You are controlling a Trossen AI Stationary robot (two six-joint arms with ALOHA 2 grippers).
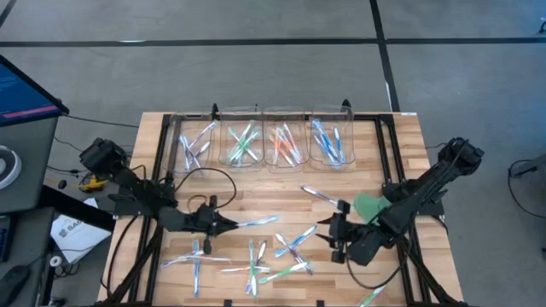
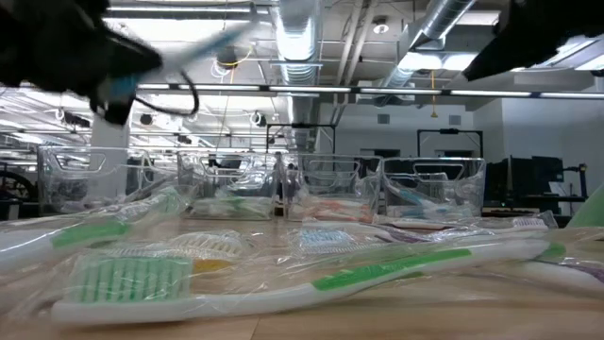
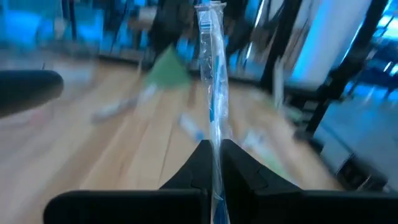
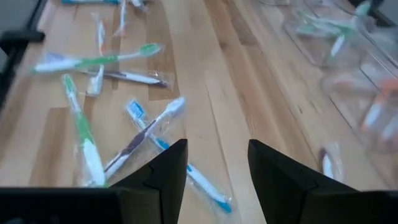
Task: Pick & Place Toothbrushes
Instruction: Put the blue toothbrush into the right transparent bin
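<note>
1. High view: you see 4 clear bins along the frame's top already holding sorted toothbrushes; roughly 10 wrapped ones lie loose on the wooden tabletop at lower centre.
2. Left wrist view: your left gripper pinches a crinkly-wrapped blue toothbrush.
3. Right wrist view: your right gripper gapes empty above loose brushes.

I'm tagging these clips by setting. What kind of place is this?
Probably a robotics lab or industrial workshop: exposed ceiling ducts and strip lights overhead, a wooden workbench on a grey concrete floor, and clear sorting bins for wrapped toothbrushes.
</note>
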